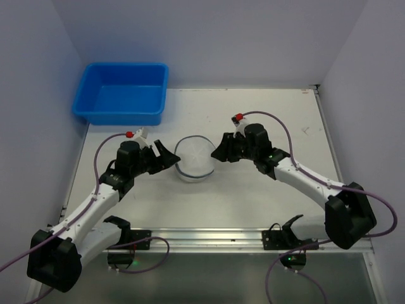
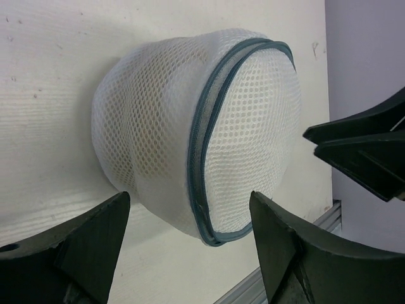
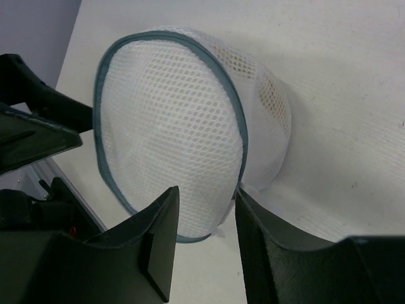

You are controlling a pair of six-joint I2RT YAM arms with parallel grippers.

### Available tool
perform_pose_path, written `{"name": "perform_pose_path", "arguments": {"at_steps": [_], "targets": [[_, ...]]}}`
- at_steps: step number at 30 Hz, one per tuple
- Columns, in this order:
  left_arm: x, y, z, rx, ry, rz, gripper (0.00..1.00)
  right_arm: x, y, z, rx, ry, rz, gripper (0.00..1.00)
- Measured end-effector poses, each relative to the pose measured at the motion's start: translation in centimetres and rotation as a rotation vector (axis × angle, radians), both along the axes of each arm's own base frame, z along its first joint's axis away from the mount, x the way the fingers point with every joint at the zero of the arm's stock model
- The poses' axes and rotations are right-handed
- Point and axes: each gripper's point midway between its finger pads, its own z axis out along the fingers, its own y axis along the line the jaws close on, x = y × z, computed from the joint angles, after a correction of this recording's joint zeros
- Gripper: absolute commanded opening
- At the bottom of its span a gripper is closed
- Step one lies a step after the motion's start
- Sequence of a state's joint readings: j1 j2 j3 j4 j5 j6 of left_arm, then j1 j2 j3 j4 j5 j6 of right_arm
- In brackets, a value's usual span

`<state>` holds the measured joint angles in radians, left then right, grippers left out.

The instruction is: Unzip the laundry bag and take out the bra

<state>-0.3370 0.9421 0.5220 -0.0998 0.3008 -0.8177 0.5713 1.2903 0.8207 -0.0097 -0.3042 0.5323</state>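
left arm: stretched up from its base at the near-left corner, with the wrist turned inward toward the laundry bag (image 1: 194,158)
left gripper (image 1: 166,158): fingers were spread wide, aimed at the bag's left side, and gripping nothing
right arm: mirrored it, coming in from the near-right with the wrist angled at the bag's right side
right gripper (image 3: 207,192): fingers were drawn in to a narrow gap with the bag's lower rim sitting right in it; honestly couldn't tell whether it was pinching the mesh or just next to it
bag spot: middle of the table (image 1: 253,202), between the two grippers, sitting upright with one round face turned up
zipper (image 2: 199,145): a dark teal line ran round the rim and looked done up along the part I could see; the pull was too small to pick out
contents: only a faint tan patch (image 3: 272,95) showed through the mesh, too blurry to name
blue tub (image 1: 120,95): sat at the far-left corner, well apart from the bag
cut off: both wrist views cropped their own fingers at the bottom edge
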Motion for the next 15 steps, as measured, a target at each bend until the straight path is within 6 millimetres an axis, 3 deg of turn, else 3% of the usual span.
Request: {"name": "perform_pose_path", "arguments": {"at_steps": [5,15], "targets": [[0.5,0.5,0.3,0.014,-0.009,0.022,0.77,1.2,0.4,-4.0,-0.038,0.091,-0.04,0.41],[0.9,1.0,-0.9,0.032,0.027,0.034,0.73,1.7,0.8,-8.6,-0.079,0.185,-0.052,0.4]]}}
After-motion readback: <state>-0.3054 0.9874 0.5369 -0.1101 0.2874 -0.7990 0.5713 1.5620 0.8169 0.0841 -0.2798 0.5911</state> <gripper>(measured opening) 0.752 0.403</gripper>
